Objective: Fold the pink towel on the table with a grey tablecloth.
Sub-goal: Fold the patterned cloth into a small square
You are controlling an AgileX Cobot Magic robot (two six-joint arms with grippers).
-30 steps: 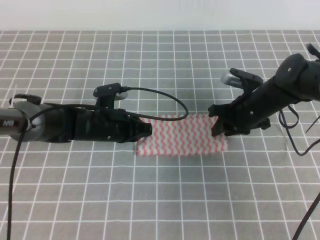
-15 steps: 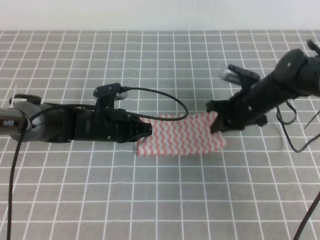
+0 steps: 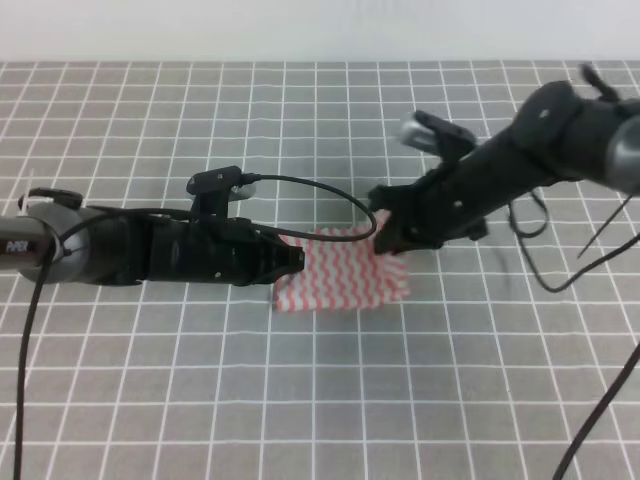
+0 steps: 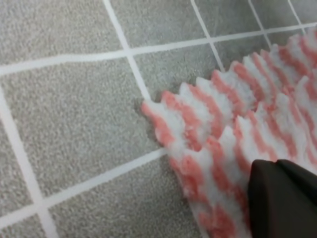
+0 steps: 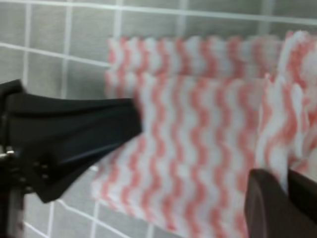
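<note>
The pink towel (image 3: 340, 278) lies folded on the table with a grey tablecloth (image 3: 300, 400), its zigzag stripes showing. My left gripper (image 3: 297, 260) is shut, its tip resting on the towel's left edge; the left wrist view shows the dark fingertip (image 4: 282, 193) on the towel's corner (image 4: 218, 114). My right gripper (image 3: 385, 240) is shut on the towel's right edge, held lifted at the towel's right end. In the right wrist view the lifted edge (image 5: 292, 99) curls above the flat layer (image 5: 198, 148), beside my finger (image 5: 270, 198).
The left arm (image 3: 150, 250) lies low across the left of the table, with a black cable (image 3: 330, 195) looping over the towel's far side. The right arm's cables (image 3: 590, 260) hang at the right. White wall edge runs along the back.
My right gripper has moved left with the towel's right edge, so the visible towel has grown narrower. The left gripper has stayed put on the left edge.
</note>
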